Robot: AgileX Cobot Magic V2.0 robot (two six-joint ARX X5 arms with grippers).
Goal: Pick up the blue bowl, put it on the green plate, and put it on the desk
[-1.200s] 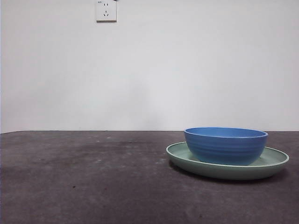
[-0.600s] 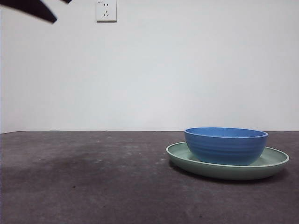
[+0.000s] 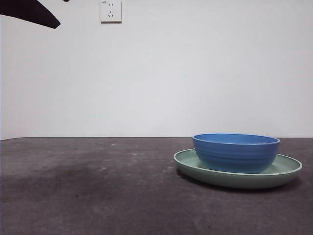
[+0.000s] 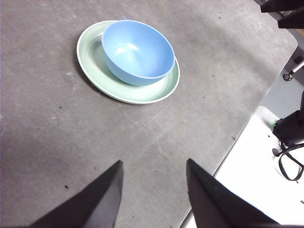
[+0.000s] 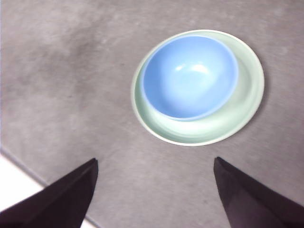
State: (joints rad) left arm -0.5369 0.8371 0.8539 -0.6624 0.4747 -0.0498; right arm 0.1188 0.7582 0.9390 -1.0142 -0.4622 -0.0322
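Blue bowl (image 5: 190, 78) on green plate (image 5: 249, 102), well below both empty, spread grippers.

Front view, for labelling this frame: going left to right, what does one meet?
Black arm tip at the top corner → wall socket → green plate, its left rim first → blue bowl sitting on it.

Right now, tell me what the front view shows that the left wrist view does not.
Only the front view shows the wall socket and the white wall. Only the left wrist view shows the left gripper's jaws, part open, high above the desk, and the bowl's empty inside. Both show the blue bowl sitting in the green plate.
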